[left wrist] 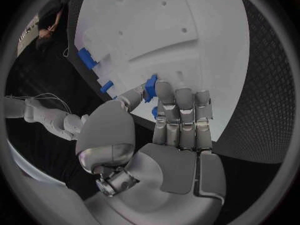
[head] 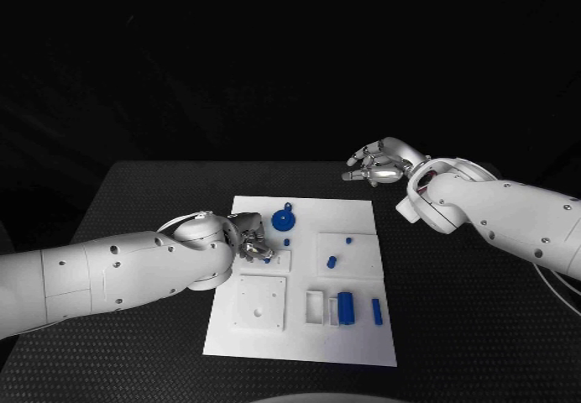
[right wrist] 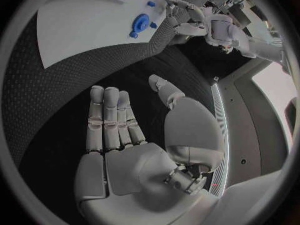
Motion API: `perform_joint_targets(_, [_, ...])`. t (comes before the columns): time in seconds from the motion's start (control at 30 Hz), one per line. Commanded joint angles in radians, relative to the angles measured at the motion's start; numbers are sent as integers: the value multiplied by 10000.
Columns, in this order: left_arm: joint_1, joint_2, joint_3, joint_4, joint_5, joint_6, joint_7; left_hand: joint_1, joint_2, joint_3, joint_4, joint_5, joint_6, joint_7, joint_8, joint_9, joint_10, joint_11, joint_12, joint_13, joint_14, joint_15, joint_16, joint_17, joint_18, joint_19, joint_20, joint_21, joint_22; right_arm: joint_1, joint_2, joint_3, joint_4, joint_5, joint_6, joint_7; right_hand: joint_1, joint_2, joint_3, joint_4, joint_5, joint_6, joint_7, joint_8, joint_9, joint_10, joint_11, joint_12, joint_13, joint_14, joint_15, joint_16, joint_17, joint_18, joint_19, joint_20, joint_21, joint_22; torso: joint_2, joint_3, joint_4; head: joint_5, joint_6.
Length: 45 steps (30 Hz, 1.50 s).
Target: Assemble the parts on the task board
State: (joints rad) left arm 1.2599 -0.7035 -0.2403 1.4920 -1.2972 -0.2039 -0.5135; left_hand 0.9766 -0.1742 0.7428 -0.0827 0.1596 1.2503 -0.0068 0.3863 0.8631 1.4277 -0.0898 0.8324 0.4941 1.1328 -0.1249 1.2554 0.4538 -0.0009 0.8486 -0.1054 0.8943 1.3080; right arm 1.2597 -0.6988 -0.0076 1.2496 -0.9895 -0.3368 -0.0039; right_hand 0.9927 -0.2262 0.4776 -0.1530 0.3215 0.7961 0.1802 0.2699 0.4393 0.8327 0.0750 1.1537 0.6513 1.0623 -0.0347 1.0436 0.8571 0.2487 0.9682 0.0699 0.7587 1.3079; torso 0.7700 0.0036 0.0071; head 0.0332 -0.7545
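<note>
left robot hand pinches blue part | over task board

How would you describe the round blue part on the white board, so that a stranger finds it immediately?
Start at the white board in the middle of the black table. Go to its far edge, just beyond the left hand. The round blue part lies there: a flat disc with a small tab, while the other blue pieces are thick or thin bars or small pegs.

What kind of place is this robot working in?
Probably a robotics lab test bench: a black table holds a white task board with small blue parts, worked by the left hand.
</note>
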Motion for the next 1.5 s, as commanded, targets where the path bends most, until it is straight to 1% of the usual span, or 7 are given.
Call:
perform_joint_targets(0.03, [5, -32, 6, 2, -139, -17, 22, 226, 151, 728, -637, 22, 54, -108, 23, 17, -87, -318, 35, -14, 1, -33, 40, -10, 33, 96, -1173, -43, 25, 1, -2, 5, 18, -17, 123, 70, -89, -1, -48, 2, 65, 2, 45, 57, -17, -45, -9, 70, -12, -70, 25, 38, -11, 131, 24, 25, -57, 36, 2, 0, 1, 6, -4])
perform_joint_targets(0.47, [-3, -107, 5, 63, -10, -27, 11, 222, 152, 732, -621, 7, 49, -107, 22, 19, -94, -319, 36, -18, 2, -32, 40, -15, 32, 112, -1170, -59, 19, 1, -9, 5, 13, -17, 137, 72, -91, 1, -51, 4, 67, 2, 45, 59, -18, -47, -9, 78, -24, -72, 25, 42, -17, 131, 27, 25, -64, 44, -1, -10, 7, -1, -23])
perform_joint_targets(0.67, [-17, -94, 4, 3, -12, -68, 42, 217, 152, 733, -610, -9, 45, -107, 21, 21, -99, -320, 36, -21, 3, -31, 39, -19, 32, 122, -1169, -69, 16, 1, -16, 5, 19, -17, 134, 69, -93, 1, -53, 5, 67, 3, 44, 60, -18, -48, -9, 82, -29, -72, 25, 44, -19, 131, 28, 25, -67, 47, 0, 1, 9, 19, -8])
perform_joint_targets(0.83, [-29, -66, 4, -10, -10, -142, 67, 215, 148, 732, -605, -20, 42, -106, 20, 21, -102, -320, 35, -23, 2, -31, 37, -21, 31, 125, -1168, -73, 14, 1, -19, 5, 21, -17, 135, 71, -93, 1, -53, 5, 67, 3, 44, 60, -19, -48, -9, 83, -30, -72, 25, 45, -20, 131, 29, 25, -67, 48, 3, -4, 7, 18, 4])
perform_joint_targets(0.9, [-31, -54, 4, 0, -10, -150, 78, 213, 155, 739, -566, -151, 12, -100, 2, 15, -131, -316, 12, -43, 0, -32, 23, -35, 34, 149, -1168, -96, 7, 1, -18, 5, 21, -17, 135, 71, -92, 0, -53, 4, 68, 3, 44, 61, -19, -49, -9, 84, -32, -72, 25, 45, -21, 131, 29, 24, -68, 49, 3, -4, 8, 17, 0])
perform_joint_targets(1.03, [-35, -35, 4, 26, -1, -165, 99, 216, 151, 741, -557, -173, 9, -99, -1, 14, -134, -316, 8, -49, 1, -33, 20, -39, 34, 155, -1168, -104, 5, 1, -12, 5, 19, -17, 137, 72, -91, 0, -53, 4, 69, 2, 44, 61, -19, -50, -9, 86, -35, -73, 25, 46, -22, 131, 29, 24, -70, 50, 1, 7, -3, 27, 0])
perform_joint_targets(1.5, [-46, -13, 4, 30, 45, -170, 123, 229, 146, 749, -550, -180, 7, -99, -3, 14, -133, -318, 7, -56, 7, -35, 18, -45, 36, 166, -1169, -117, 3, 1, -10, 5, 23, -17, 138, 72, -87, 1, -55, 0, 70, 1, 44, 62, -21, -53, -10, 94, -48, -75, 25, 51, -28, 131, 31, 23, -77, 58, -3, 3, 0, 29, 16])
